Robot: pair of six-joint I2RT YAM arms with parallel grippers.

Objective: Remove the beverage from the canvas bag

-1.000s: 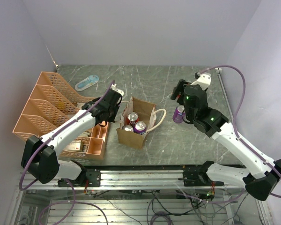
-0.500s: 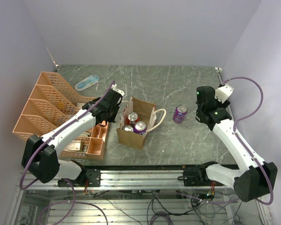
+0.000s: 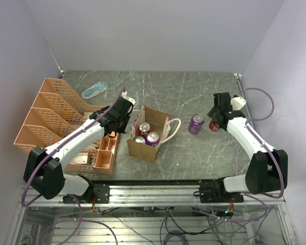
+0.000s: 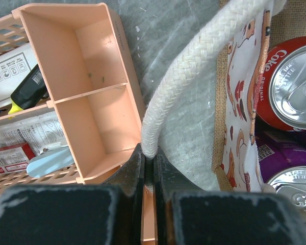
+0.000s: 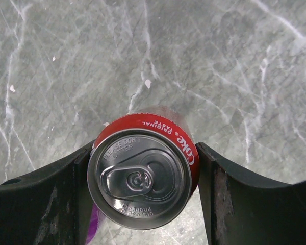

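Observation:
The canvas bag (image 3: 148, 135) stands at table centre with several cans in it, a red Coke can (image 3: 144, 127) and a purple can (image 3: 153, 138) among them. My left gripper (image 3: 126, 113) is shut on the bag's cream rope handle (image 4: 194, 76); its jaws (image 4: 149, 153) pinch the rope beside the bag's white, red-patterned side (image 4: 242, 102). My right gripper (image 3: 214, 122) is shut on another red Coke can (image 5: 143, 176), gripped from both sides, right of the bag. A purple can (image 3: 196, 123) stands on the table just left of it.
An orange plastic organizer (image 3: 46, 117) with packets in it sits at the left, its small compartments (image 4: 92, 76) right next to my left gripper. A blue and white object (image 3: 94, 90) lies at the back left. Walls close the table on three sides.
My right arm has swung from over the purple can out to the right. Its gripper now sits just right of that can with the red Coke can. The left arm and bag have not moved.

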